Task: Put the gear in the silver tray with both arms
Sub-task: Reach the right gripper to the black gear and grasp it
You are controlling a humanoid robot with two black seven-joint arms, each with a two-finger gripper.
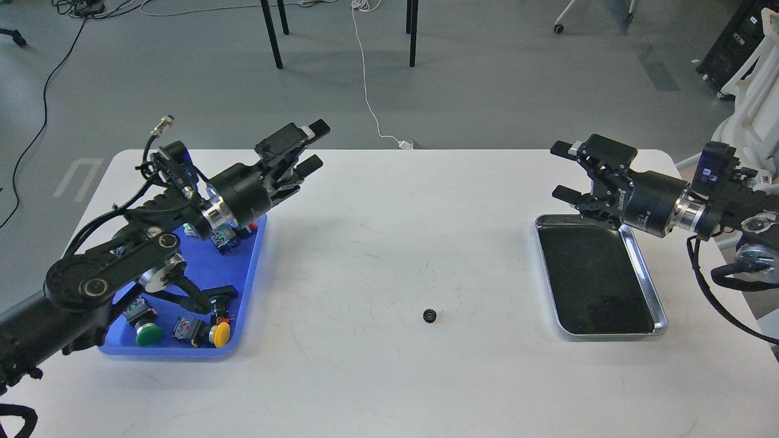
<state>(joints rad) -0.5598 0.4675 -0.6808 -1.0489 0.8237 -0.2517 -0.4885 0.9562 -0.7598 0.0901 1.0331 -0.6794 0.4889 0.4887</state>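
Gear (430,315): small, black, toothed disc; lies flat on bare tabletop near the front centre, touched by neither gripper.
Silver tray (646,275): shallow rectangle, shiny metal rim, rounded corners, matte black floor; on the table's right side, well apart from the gear; nothing rests in it.
Right gripper (563,171): fingers spread wide, holding nothing; poised above the tray's far end.
Left gripper (315,146): fingers parted, holding nothing; raised above the table just beyond the blue tray's far corner.
Blue tray (251,271): plastic, at the table's left; holds push-button parts with green (148,334) and yellow (220,334) caps, partly hidden by the left arm.
Table (389,243): white, smooth, faintly scuffed around the gear.
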